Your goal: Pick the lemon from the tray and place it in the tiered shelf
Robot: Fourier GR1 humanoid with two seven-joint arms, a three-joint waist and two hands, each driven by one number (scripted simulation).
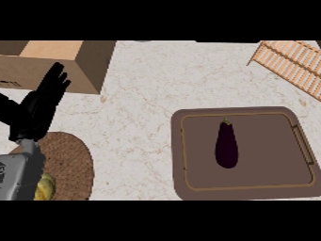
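Purple eggplant lies on brown tray — left robot hand open.

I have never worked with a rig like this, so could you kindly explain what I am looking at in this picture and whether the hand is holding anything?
This is a single view from the robot's head, looking steeply down at a pale marble-patterned counter. The grey forearm with the black hand at the left is the robot's left hand; its fingers are straight and it holds nothing. The right hand does not show.

On the counter lie a brown tray with a dark purple eggplant in its middle, a round woven mat under the forearm with something yellow at its lower edge, a cardboard box at upper left, and a slatted wooden rack at upper right. I see no lemon on the tray.
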